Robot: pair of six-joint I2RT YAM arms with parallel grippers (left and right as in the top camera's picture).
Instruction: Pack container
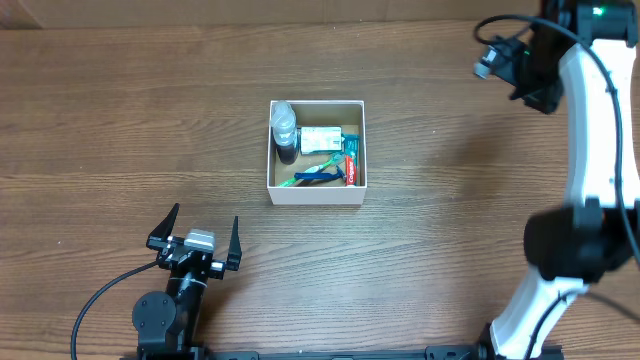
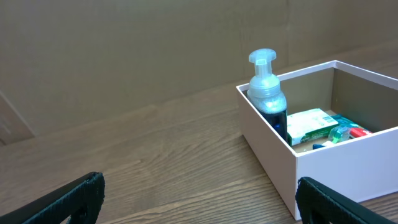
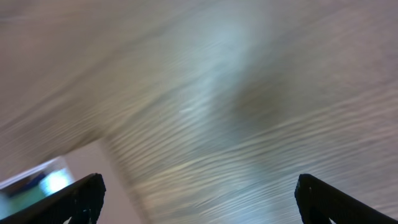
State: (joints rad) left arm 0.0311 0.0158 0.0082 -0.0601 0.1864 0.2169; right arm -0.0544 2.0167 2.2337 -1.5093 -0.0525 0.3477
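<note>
Container (image 1: pixel 316 195): placed on surface (image 1: pixel 120 120); bottle (image 1: pixel 285 128) and carton (image 1: pixel 320 139) contained. Left claw (image 1: pixel 206 213), right claw (image 3: pixel 199 193): spread wide, nothing held.

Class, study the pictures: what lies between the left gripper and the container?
Nothing. Only bare wooden table separates the left gripper from the container, clearest in the overhead view.

A pump bottle (image 1: pixel 285 125) stands in the far-left corner of the container (image 1: pixel 316 196).
</note>
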